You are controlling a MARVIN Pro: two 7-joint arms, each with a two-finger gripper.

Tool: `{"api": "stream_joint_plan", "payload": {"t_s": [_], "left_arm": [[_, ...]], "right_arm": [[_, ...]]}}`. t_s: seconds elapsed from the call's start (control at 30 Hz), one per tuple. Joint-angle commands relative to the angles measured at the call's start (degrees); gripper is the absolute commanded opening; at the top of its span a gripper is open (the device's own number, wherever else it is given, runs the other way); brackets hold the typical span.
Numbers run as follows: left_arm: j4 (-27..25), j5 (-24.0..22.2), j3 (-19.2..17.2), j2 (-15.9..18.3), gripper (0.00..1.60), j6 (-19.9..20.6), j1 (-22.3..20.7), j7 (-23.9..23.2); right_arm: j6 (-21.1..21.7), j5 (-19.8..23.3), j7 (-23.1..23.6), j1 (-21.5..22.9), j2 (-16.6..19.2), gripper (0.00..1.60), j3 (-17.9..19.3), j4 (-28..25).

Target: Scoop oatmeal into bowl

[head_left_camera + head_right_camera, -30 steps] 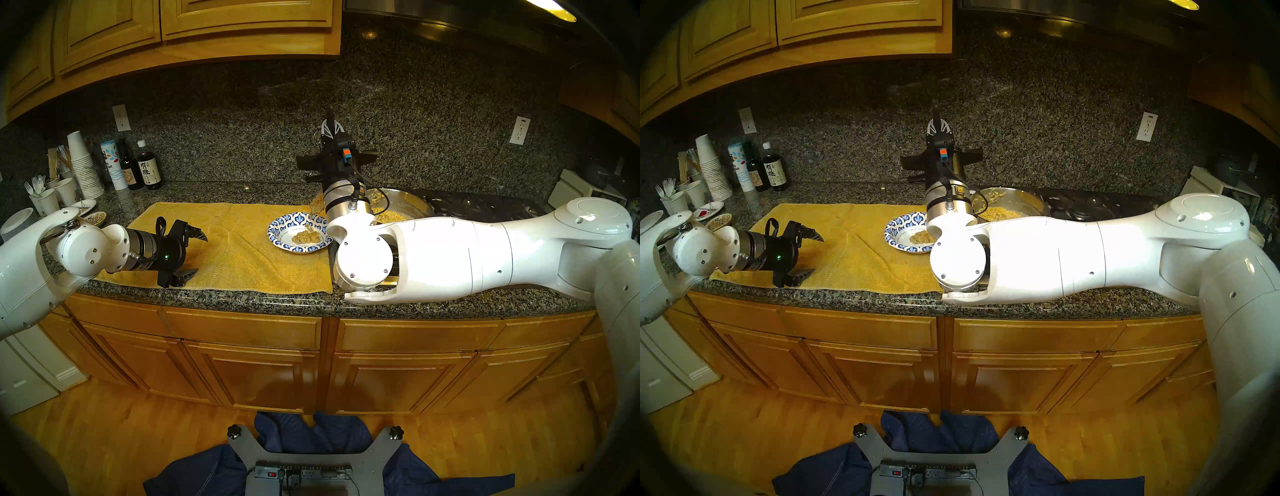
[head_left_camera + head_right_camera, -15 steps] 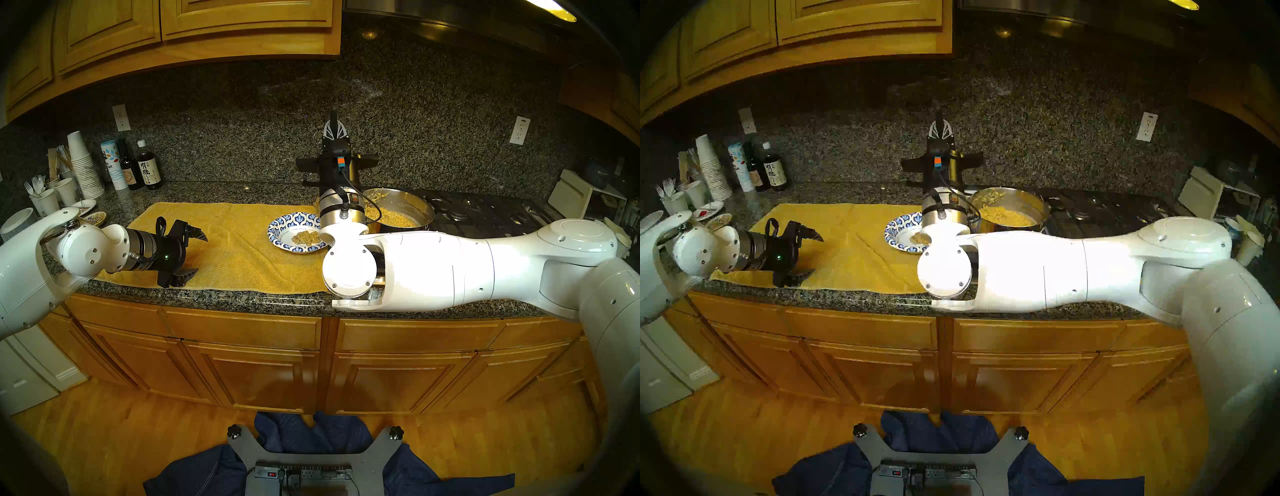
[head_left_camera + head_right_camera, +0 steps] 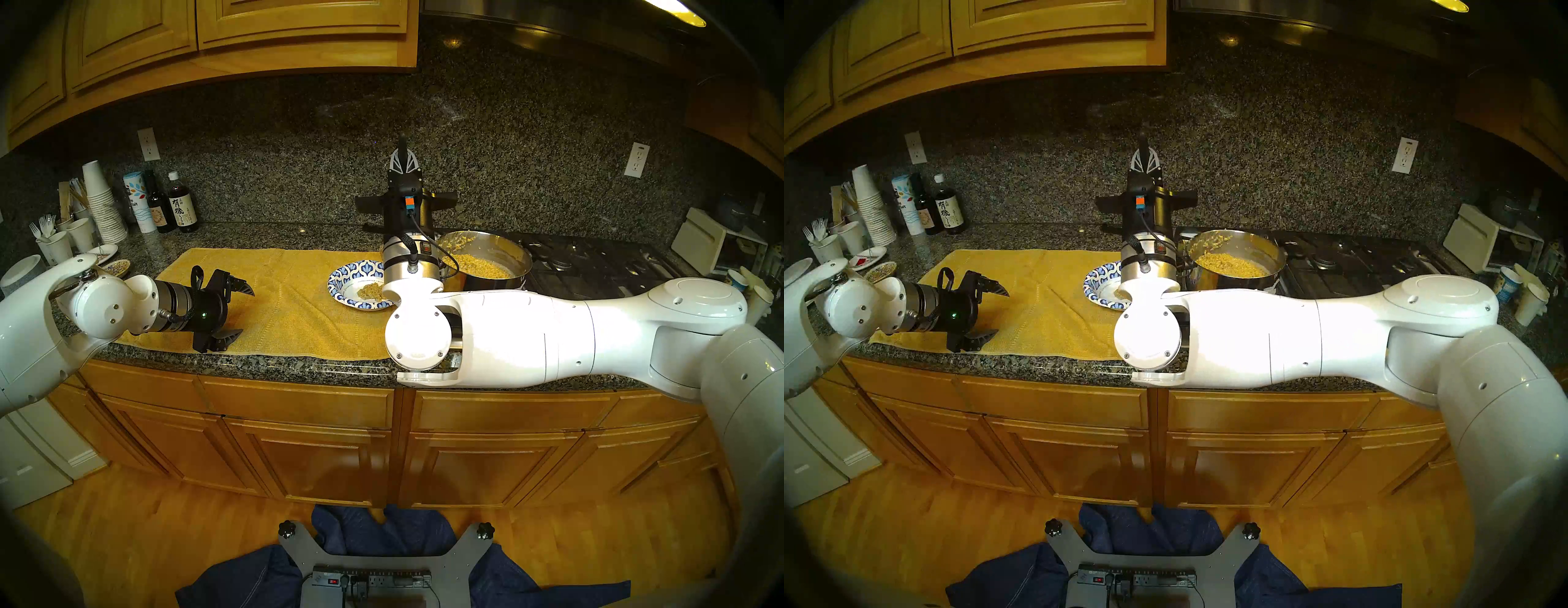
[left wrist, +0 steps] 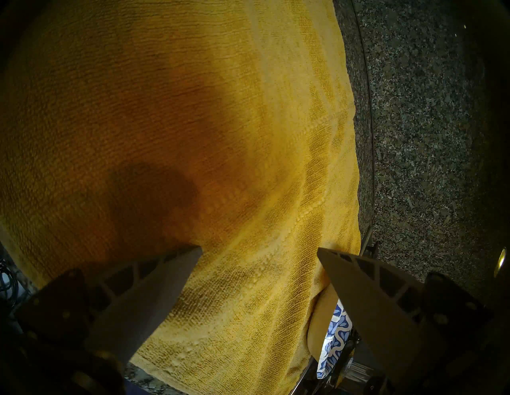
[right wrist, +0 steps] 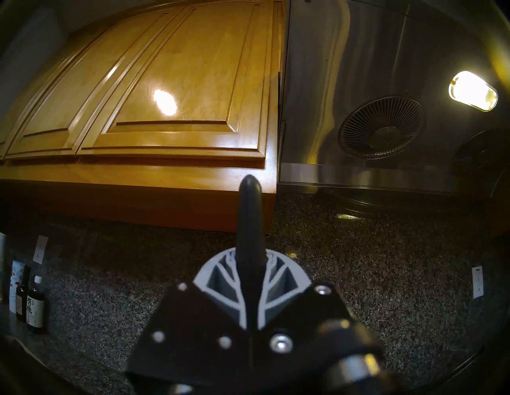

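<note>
Pointing up toward the cabinets, the right pincer (image 5: 249, 264) was clenched on a dark handle (image 5: 249, 209), whose rounded end stuck out past the pale ribbed fingers (image 5: 220, 271). Whatever hung at the handle's lower end was hidden behind the pincer body and wrist in every view, so the tool itself could not be named. In the head views that pincer (image 3: 404, 160) stood above the far right edge of the bowl (image 3: 345, 276), and the white right forearm (image 3: 509, 335) covered the bowl's near right part. A small lump of oatmeal (image 3: 370, 291) lay in the bowl's white centre, partly cut off by the wrist. Just to the right, more oatmeal (image 3: 481, 266) filled the steel pot (image 3: 519, 259), whose left side was hidden too. The bowl sat at the right end of a yellow towel (image 3: 275, 305) spread on the granite worktop (image 3: 254, 363). Far to the left, the left pincer (image 3: 237, 312) hung released over the towel, jaws wide and grasping nothing; its own camera showed only a sliver of the bowl's blue rim (image 4: 335, 342) behind one finger (image 4: 367, 287).
</note>
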Motion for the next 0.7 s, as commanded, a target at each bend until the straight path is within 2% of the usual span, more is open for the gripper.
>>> {"api": "stream_joint_plan", "payload": {"t_s": [0.0, 0.4, 0.67], "left_arm": [[0.14, 0.05, -0.09, -0.15, 1.60, 0.00, -0.16, 0.06], [0.16, 0.05, -0.09, -0.17, 1.60, 0.01, -0.18, 0.10], [0.14, 0.05, -0.09, -0.14, 1.60, -0.01, -0.15, 0.04]], "right_arm": [[-0.08, -1.39, 0.01, 1.59, 0.03, 0.00, 1.89, -1.53], [0.74, -1.81, 0.01, -0.03, -0.28, 0.00, 0.52, -3.47], [0.56, -1.57, 0.01, 1.53, -0.20, 0.00, 1.65, -2.56]]}}
